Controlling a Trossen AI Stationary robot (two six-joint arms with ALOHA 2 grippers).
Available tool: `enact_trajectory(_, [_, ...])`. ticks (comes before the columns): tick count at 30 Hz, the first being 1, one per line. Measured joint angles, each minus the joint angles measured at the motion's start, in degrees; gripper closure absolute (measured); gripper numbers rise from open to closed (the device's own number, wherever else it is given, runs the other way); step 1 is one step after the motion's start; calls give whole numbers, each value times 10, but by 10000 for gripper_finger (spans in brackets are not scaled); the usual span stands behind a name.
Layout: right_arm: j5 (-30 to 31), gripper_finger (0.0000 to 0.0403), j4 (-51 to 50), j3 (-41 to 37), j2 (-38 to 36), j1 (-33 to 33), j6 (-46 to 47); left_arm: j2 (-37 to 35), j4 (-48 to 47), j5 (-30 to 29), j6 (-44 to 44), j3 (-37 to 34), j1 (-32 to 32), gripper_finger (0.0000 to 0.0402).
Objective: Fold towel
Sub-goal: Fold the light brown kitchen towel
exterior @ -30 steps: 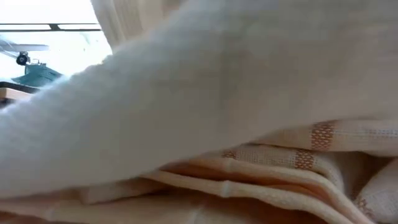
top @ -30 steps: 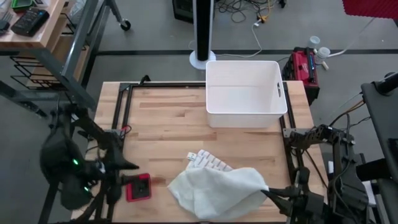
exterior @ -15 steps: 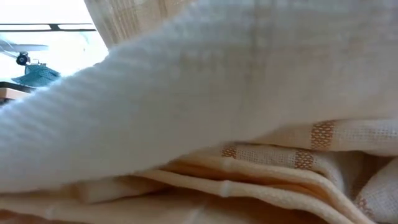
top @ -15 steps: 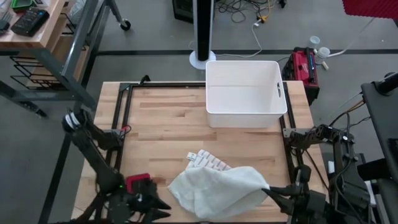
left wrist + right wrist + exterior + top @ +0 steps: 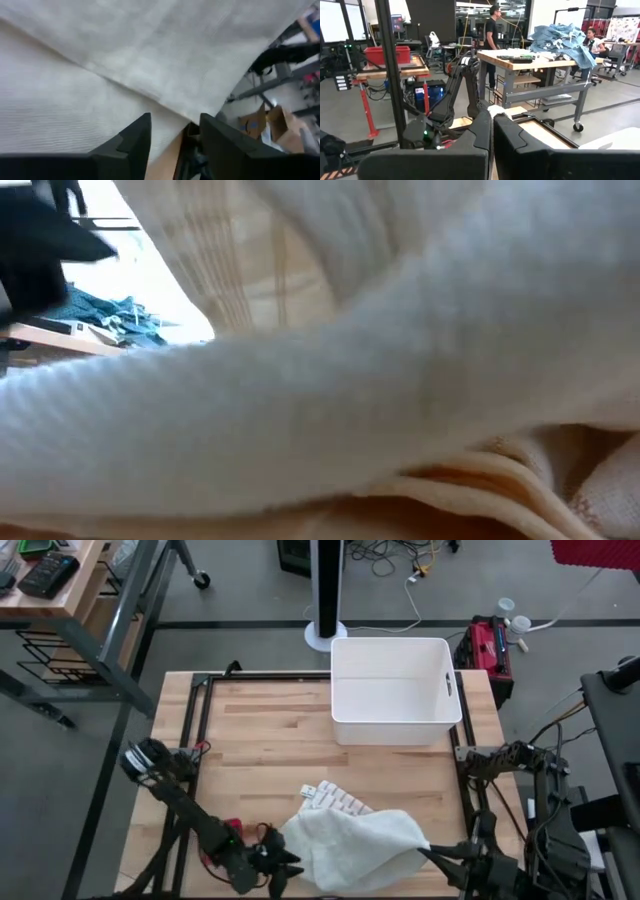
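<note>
Towel [image 5: 355,845]: white, crumpled heap, near front edge of wooden counter [image 5: 270,730], right of centre; patterned corner sticks out toward white bin [image 5: 392,690].
Left tool [image 5: 283,865]: low at towel's left edge, fingers [image 5: 131,140] spread, cloth just ahead, nothing pinched.
Right tool [image 5: 428,852]: at towel's right corner, fingers pressed together, pinching towel; bit of cloth shows between tips in right wrist view.
Red object [image 5: 218,840]: partly hidden under left arm.
Low view: filled by towel folds.

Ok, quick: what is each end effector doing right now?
Left end effector: open, at the towel's left edge, holding nothing.
Right end effector: shut on the towel's right corner.
</note>
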Motion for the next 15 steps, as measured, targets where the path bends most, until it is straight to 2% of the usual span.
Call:
enact_trajectory(9, [-6, 403, -2, -5, 3, 0, 0, 99, 12, 112, 63, 82, 25, 203])
enact_trajectory(15, [-11, 403, -3, -7, 3, -3, 0, 166, 13, 122, 110, 143, 36, 201])
